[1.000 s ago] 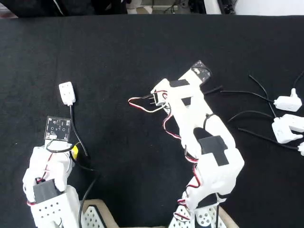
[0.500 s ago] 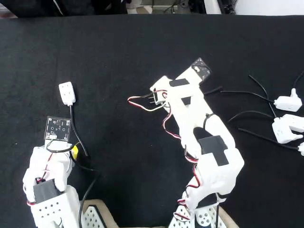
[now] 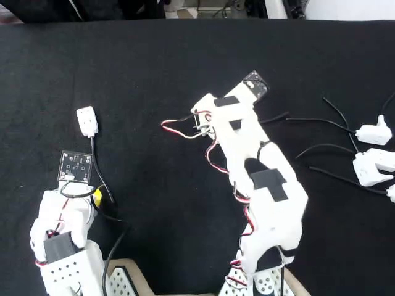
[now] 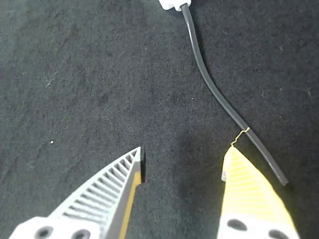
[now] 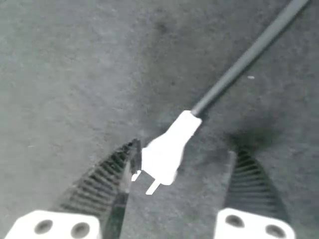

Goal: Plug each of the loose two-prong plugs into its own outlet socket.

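A white two-prong plug lies on the black cloth between the fingers of my right gripper, which is open. The plug rests close to one finger, prongs toward the camera, and its black cable runs away from it. In the high view my right arm stretches over the middle of the table and covers that plug. My left gripper is open over bare cloth, with a black cable passing beside its yellow finger. That cable leads to a white socket block.
At least three more white plug or socket pieces with black cables lie at the right edge of the table. The left arm sits at the near left corner. Black cloth covers the whole table.
My right arm has swung a little to the left and slightly farther from the base. The left arm has stayed still.
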`<action>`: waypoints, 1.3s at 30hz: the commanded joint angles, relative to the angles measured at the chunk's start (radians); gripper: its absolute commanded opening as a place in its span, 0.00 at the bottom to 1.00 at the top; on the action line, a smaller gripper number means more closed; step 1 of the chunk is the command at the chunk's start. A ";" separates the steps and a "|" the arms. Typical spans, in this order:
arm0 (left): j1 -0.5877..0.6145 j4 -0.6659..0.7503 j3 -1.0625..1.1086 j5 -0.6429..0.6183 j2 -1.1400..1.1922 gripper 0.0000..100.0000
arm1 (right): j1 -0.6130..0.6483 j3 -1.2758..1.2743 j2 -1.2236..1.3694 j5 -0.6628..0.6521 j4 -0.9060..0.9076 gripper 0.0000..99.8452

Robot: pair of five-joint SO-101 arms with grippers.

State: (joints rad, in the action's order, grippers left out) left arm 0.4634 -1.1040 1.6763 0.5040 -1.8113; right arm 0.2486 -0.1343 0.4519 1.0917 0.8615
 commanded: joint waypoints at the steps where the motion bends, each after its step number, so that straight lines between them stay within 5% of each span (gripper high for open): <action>1: 0.001 -0.002 0.012 0.009 -0.009 0.26 | 0.014 0.061 0.030 0.000 0.061 0.06; 5: 0.001 -0.002 0.012 0.009 -0.009 0.26 | 0.014 0.068 0.031 -0.011 0.126 0.02; 14: 0.001 -0.002 0.012 0.009 -0.009 0.26 | -0.021 0.116 -0.068 -0.265 0.373 0.01; 22: 0.001 -0.002 0.012 0.009 -0.009 0.26 | -0.204 0.127 -0.268 -0.721 0.601 0.01; 33: 0.001 -0.002 0.012 0.009 -0.009 0.26 | -0.361 0.165 -0.355 -1.689 0.778 0.04; 39: 0.001 -0.002 0.013 0.009 -0.009 0.26 | -0.279 0.168 -0.237 -1.846 0.776 0.04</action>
State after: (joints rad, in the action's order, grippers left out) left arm 0.4634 -1.1040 1.6763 0.5040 -1.8113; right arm -0.0813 -0.0038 0.1788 -0.7020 1.6303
